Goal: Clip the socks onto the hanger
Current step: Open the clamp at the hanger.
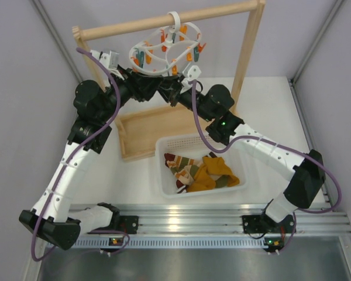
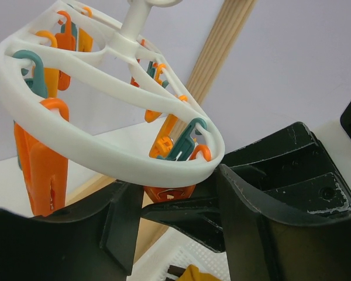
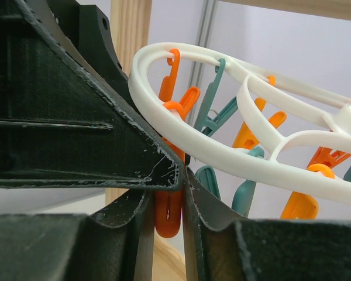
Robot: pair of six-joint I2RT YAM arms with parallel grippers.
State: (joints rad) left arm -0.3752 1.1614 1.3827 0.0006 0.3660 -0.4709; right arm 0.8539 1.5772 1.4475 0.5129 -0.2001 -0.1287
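Note:
The white oval hanger (image 1: 167, 50) hangs by its hook from the wooden rail, with orange and teal pegs dangling. Both grippers meet just under its near rim. My right gripper (image 3: 168, 196) is shut on an orange peg (image 3: 168, 216) below the ring (image 3: 222, 149). My left gripper (image 2: 175, 216) is open, its jaws standing wide on either side of that orange peg (image 2: 169, 193) and the right gripper's fingertips. It holds nothing. The mustard and striped socks (image 1: 206, 174) lie in the white basket (image 1: 162, 175). A bit of mustard sock (image 2: 194, 274) shows below the left jaws.
The tall wooden rail frame (image 1: 164, 20) stands at the back, its right post (image 1: 248, 52) close to the right arm. A shallow wooden tray (image 1: 137, 126) lies under the hanger, mostly behind the basket. Grey walls enclose the table on both sides.

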